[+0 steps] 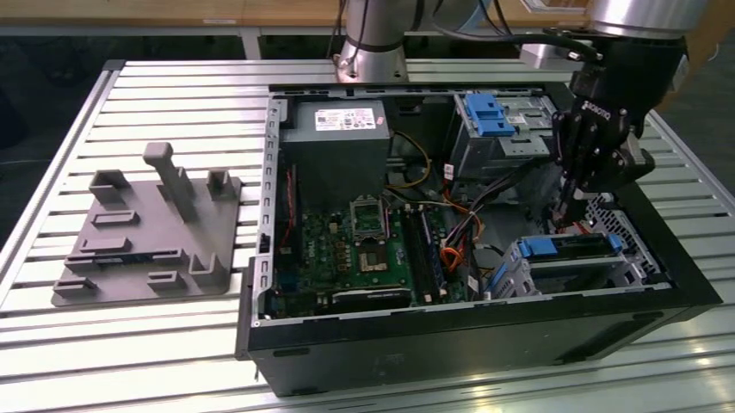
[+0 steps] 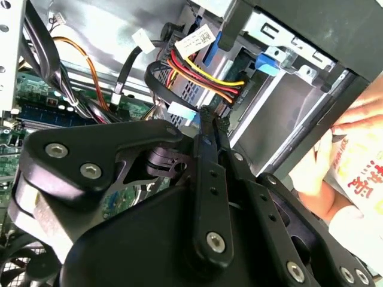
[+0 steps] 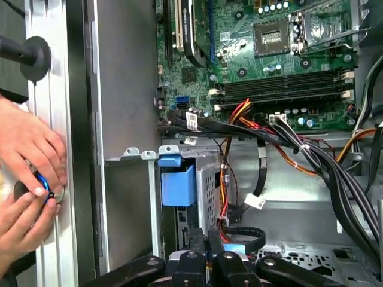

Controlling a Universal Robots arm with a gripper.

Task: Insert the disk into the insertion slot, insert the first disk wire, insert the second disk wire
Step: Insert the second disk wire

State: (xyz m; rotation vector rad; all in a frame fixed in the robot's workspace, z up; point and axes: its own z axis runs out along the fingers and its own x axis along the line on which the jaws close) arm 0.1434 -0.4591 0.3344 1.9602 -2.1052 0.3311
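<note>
The disk (image 1: 563, 248) lay inside the insertion slot (image 1: 600, 275), at the exterior view's right of the open computer case (image 1: 460, 348). Its blue caddy showed at the cage's mouth, so that step looked done. As a metal-bodied drive it would likely be dense and rigid, with a label face and electronics that dislike knocks. The plastic caddy rails seemed the safest place to take hold. The gripper (image 2: 209, 116) hung just above the cage with its two fingers pressed together. It was close beside a bundle of red, yellow and black wires (image 2: 200, 72) and a small pale-blue connector (image 2: 182, 110). The fingers may have pinched a connector, but the tips hid that. The wires looked limp and springy, and their plastic plugs were the only stiff part worth gripping. Room was tight, with the case's side wall (image 1: 677, 258) on one side, the taller cage (image 1: 505, 129) beyond, and cables draped across toward the motherboard (image 1: 356, 249). A person's hands (image 3: 30, 161) rested on the table rail outside the case, near the arm's working space.
</note>
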